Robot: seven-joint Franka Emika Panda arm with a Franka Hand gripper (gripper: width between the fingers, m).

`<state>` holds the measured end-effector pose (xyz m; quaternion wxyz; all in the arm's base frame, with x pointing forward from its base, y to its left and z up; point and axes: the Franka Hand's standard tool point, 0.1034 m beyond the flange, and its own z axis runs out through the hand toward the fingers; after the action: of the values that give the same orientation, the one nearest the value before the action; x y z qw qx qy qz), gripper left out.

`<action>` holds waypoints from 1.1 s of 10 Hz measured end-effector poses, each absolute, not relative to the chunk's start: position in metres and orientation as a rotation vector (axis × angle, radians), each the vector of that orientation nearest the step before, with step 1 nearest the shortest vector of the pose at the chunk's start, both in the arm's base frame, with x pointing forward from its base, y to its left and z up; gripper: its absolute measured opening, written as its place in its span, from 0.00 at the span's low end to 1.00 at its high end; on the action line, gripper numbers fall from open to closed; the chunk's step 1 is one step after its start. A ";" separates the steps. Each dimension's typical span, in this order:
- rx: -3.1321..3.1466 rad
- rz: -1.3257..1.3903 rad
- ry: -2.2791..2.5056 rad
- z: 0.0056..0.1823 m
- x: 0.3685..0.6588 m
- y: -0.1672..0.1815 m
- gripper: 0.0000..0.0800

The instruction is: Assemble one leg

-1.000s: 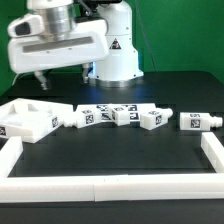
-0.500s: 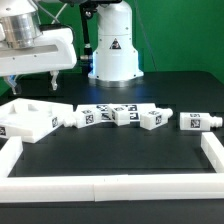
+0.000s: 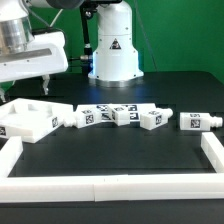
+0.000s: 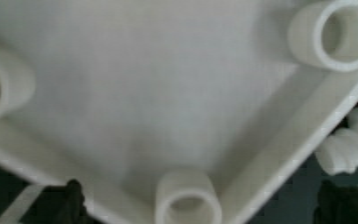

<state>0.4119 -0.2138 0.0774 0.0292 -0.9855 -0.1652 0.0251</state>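
A white tabletop part point(image 3: 28, 118) with round sockets lies at the exterior view's left. Three white legs with marker tags point(image 3: 85, 117) point(image 3: 122, 114) point(image 3: 152, 119) lie in a row beside it, and another leg point(image 3: 197, 121) lies apart at the right. My gripper point(image 3: 25, 88) hangs above the tabletop part, open and empty. In the wrist view the tabletop part point(image 4: 158, 100) fills the picture, with sockets point(image 4: 190, 200) point(image 4: 330, 30) at its corners. My gripper point(image 4: 202, 205) straddles the nearest socket, dark fingertips point(image 4: 55, 200) wide apart. A leg's threaded end point(image 4: 350, 155) shows beside the part.
A white U-shaped fence point(image 3: 100, 186) borders the black table at the front, with arms at the left point(image 3: 8, 150) and right point(image 3: 213, 150). The robot's white base point(image 3: 112, 50) stands at the back centre.
My gripper has moved toward the exterior view's left and now hangs over the tabletop part. The parts on the table have not moved.
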 end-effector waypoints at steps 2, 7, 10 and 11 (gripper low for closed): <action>-3.014 0.021 -0.698 0.079 0.409 -0.202 0.81; -2.919 -0.015 -1.166 0.072 0.420 -0.226 0.81; -2.756 0.015 -1.556 0.053 0.434 -0.237 0.81; -2.747 0.042 -1.510 0.047 0.427 -0.234 0.81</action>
<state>0.4271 -0.2337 0.0469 0.0035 -0.8762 -0.4817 0.0135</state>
